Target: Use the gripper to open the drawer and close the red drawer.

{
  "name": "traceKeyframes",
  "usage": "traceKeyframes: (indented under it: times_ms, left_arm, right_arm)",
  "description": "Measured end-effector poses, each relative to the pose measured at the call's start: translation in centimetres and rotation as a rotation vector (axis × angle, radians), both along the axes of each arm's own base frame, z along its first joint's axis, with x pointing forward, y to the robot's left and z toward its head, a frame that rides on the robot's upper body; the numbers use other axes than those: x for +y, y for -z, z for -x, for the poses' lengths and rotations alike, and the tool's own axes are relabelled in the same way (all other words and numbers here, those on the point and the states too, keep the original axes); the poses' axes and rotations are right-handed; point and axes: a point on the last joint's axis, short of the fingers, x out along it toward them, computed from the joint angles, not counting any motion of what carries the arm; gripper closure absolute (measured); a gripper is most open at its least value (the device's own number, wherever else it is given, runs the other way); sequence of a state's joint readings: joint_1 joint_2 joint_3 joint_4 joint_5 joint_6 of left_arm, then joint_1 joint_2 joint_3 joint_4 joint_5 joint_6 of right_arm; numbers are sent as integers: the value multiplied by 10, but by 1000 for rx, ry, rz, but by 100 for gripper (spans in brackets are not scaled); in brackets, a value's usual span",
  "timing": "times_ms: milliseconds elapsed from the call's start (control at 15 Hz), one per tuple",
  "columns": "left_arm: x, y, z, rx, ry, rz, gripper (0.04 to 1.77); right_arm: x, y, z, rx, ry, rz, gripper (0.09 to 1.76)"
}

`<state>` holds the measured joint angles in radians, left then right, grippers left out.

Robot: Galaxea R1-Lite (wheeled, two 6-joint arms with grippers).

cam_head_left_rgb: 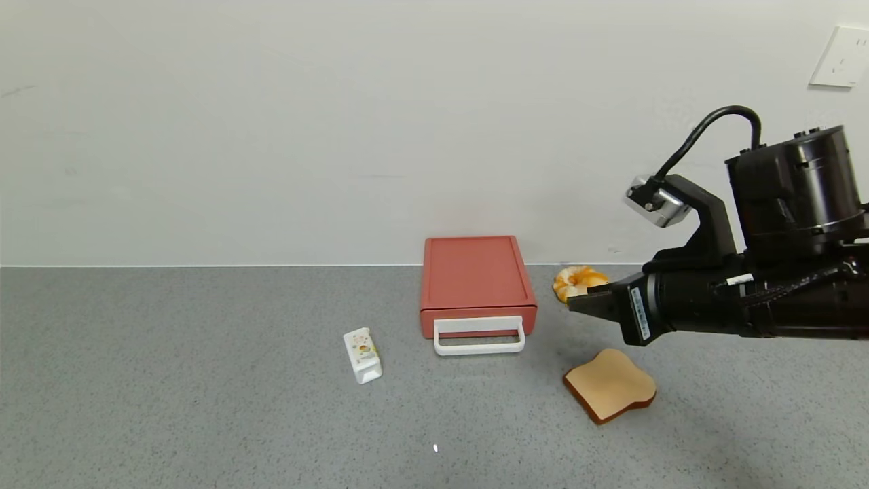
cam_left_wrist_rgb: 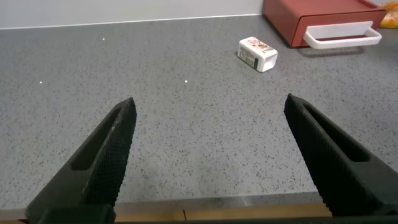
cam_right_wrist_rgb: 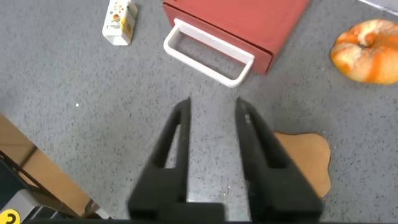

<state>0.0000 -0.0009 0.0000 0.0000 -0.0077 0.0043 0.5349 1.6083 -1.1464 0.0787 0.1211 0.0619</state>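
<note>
The terracotta-red drawer (cam_head_left_rgb: 475,278) lies flat on the grey counter, shut, with its white loop handle (cam_head_left_rgb: 479,337) at the front. It also shows in the right wrist view (cam_right_wrist_rgb: 242,25) with the handle (cam_right_wrist_rgb: 208,53), and in the left wrist view (cam_left_wrist_rgb: 311,18). My right gripper (cam_head_left_rgb: 577,302) hovers above the counter to the right of the drawer, pointing toward it, with its fingers a little apart and nothing between them (cam_right_wrist_rgb: 212,109). My left gripper (cam_left_wrist_rgb: 208,109) is wide open and empty over bare counter, out of the head view.
A small white carton (cam_head_left_rgb: 362,355) lies left of the drawer front. A slice of toast (cam_head_left_rgb: 611,385) lies under my right arm. A croissant-like pastry (cam_head_left_rgb: 576,280) sits behind the right fingertips. The white wall stands just behind the drawer.
</note>
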Motion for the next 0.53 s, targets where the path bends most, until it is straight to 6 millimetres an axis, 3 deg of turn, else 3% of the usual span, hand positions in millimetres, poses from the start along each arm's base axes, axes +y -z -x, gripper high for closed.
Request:
traceKeyframes:
  times_ms: [267,533]
  left_arm:
    - [0,0,0,0,-1,0,9]
    - [0,0,0,0,-1,1,9]
  right_arm:
    - [-17,5,8,6,40,-4,77]
    - [-36,0,25,-7,42,-34,51]
